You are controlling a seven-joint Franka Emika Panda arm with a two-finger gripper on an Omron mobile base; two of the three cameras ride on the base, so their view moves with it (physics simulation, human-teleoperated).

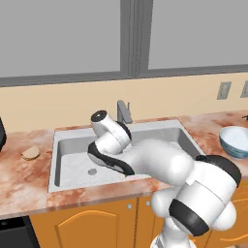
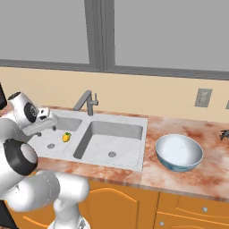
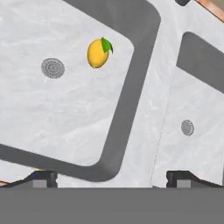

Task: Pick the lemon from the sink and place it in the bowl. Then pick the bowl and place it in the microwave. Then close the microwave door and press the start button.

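Lemon (image 3: 98,53) lies on the floor of the left basin of the sink (image 2: 137,120), beside that basin's round drain (image 3: 53,68), nothing touching it; also visible in the right base view (image 2: 66,137). Gripper (image 3: 111,178) hangs above the sink with fingers wide apart, holding nothing, the divider between basins below it. Bowl (image 2: 179,152) sits upright on the stone counter (image 2: 210,172) right of the sink. Tan bread lump (image 1: 31,153) rests on the counter left of the sink.

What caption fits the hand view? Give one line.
Open gripper above the sink, lemon lying beside a drain in one basin.
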